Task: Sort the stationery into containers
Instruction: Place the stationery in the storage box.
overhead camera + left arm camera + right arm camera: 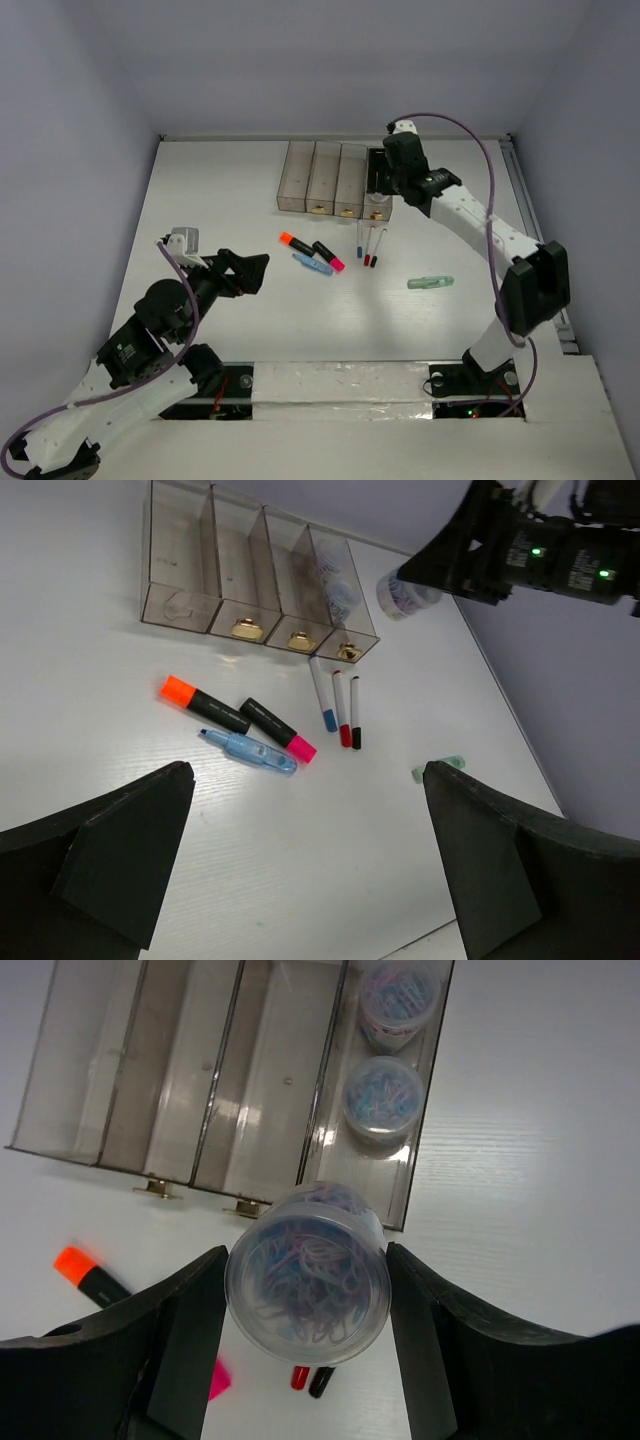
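The four joined brownish bins (312, 176) stand at the back; they also show in the left wrist view (190, 570) and the right wrist view (150, 1070). My right gripper (307, 1295) is shut on a round pot (307, 1272) and holds it above the front end of the rightmost bin, which holds two more pots (383, 1098). The orange highlighter (205, 704), pink highlighter (277, 728), light blue marker (247, 751) and three thin white pens (341, 702) lie in front of the bins. The pale green marker (431, 283) lies to the right. My left gripper (310, 860) is open and empty, near the light blue marker.
The right arm (470, 215) reaches across the right side of the table to the bins. The other three bins look empty. The table's white front strip (340, 385) runs between the arm bases.
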